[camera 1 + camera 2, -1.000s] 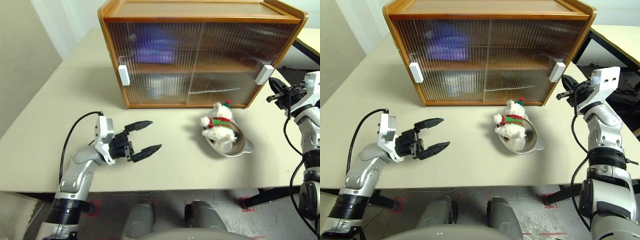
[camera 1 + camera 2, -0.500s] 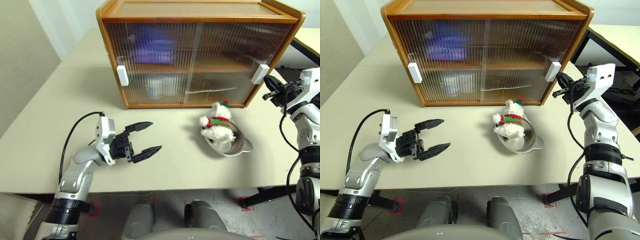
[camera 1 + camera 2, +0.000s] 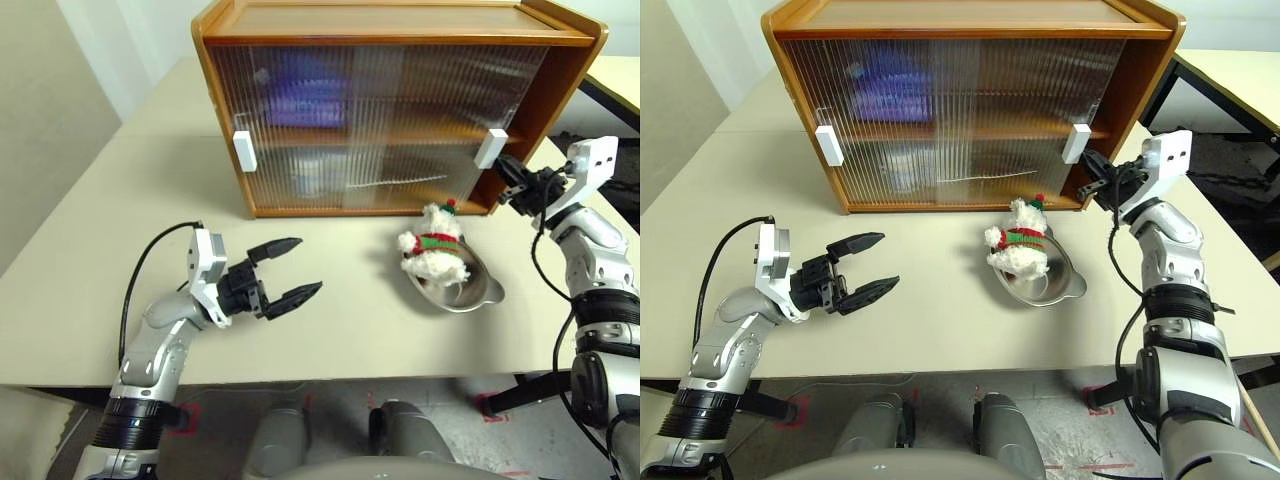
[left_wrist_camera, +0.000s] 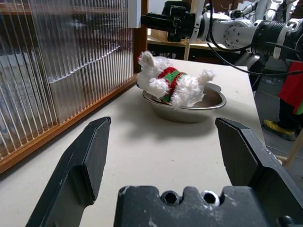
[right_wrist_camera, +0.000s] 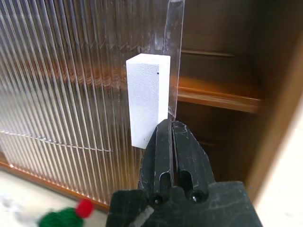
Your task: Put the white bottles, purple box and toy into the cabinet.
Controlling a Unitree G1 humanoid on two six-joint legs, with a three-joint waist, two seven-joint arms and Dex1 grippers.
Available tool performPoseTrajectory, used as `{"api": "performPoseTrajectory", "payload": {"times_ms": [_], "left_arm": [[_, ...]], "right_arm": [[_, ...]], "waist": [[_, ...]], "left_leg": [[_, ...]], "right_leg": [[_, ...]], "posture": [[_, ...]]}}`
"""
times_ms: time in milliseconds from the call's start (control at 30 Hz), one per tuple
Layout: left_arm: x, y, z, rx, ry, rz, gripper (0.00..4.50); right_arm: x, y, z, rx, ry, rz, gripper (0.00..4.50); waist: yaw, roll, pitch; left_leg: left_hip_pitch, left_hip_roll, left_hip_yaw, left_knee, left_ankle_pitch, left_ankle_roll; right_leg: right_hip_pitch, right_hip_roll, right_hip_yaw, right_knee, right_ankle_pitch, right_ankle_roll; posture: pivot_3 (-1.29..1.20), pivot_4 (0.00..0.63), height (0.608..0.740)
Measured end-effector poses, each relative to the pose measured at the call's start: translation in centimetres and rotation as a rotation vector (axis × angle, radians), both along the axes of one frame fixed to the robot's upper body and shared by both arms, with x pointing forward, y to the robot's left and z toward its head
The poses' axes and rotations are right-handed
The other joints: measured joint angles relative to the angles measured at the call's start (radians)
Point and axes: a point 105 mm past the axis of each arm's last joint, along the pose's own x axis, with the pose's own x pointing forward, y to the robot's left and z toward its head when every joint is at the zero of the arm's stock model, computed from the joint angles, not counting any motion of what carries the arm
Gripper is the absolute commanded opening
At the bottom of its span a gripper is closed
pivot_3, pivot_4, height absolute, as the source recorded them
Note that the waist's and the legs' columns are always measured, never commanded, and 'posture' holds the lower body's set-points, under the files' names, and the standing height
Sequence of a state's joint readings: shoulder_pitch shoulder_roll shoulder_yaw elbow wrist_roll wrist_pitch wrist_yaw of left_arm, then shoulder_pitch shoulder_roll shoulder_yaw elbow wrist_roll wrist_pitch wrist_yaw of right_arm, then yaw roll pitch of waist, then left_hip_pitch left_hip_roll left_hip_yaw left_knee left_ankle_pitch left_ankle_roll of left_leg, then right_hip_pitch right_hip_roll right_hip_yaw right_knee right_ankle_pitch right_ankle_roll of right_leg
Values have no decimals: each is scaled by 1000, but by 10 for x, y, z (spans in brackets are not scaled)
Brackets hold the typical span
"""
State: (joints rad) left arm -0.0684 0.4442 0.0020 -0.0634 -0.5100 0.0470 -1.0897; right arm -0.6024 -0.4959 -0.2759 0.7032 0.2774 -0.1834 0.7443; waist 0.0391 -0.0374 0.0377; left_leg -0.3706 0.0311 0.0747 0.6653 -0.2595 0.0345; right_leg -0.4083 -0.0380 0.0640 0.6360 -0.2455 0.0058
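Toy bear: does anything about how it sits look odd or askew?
Yes. The toy bear lies tipped on its side, draped over the rim of a steel bowl, half hanging out toward the cabinet.

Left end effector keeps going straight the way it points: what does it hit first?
Probably the toy lying in the steel bowl. The open left end effector points level across bare table at it; depth unclear, but nothing lies between.

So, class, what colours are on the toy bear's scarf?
Red and green, clearest in the left wrist view on the toy.
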Motion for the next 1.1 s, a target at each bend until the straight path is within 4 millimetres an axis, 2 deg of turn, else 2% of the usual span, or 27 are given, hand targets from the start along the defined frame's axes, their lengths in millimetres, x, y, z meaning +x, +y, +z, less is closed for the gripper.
{"api": "performPoseTrajectory", "payload": {"times_ms": [500, 767, 1000, 1100], "left_arm": [[6, -5, 10, -132, -3, 59, 4500], [5, -4, 9, -126, -6, 66, 4500], [10, 7, 16, -172, -19, 126, 4500], [10, 8, 16, -166, -18, 126, 4500]], "right_arm": [[3, 58, -8, 63, 15, 181, 41], [0, 91, 4, 102, -5, 283, 41], [-3, 120, 6, 116, 3, 369, 41], [-3, 123, 5, 120, 11, 376, 41]], "waist": [[5, 1, 0], [6, 2, -1], [8, 2, -1], [6, 2, -1]], "left_leg": [[0, 0, -1, 0, 0, 0], [0, 0, -2, 0, 0, 0], [0, 0, -2, 0, 0, 0], [0, 0, -2, 0, 0, 0]], "right_leg": [[0, 0, -1, 1, 1, -1], [-1, 0, -1, 3, 1, -1], [-1, 0, -2, 4, 1, -1], [-1, 0, -2, 5, 1, -1]], "posture": [[182, 0, 740], [189, 0, 740], [204, 0, 740], [207, 0, 740]]}}
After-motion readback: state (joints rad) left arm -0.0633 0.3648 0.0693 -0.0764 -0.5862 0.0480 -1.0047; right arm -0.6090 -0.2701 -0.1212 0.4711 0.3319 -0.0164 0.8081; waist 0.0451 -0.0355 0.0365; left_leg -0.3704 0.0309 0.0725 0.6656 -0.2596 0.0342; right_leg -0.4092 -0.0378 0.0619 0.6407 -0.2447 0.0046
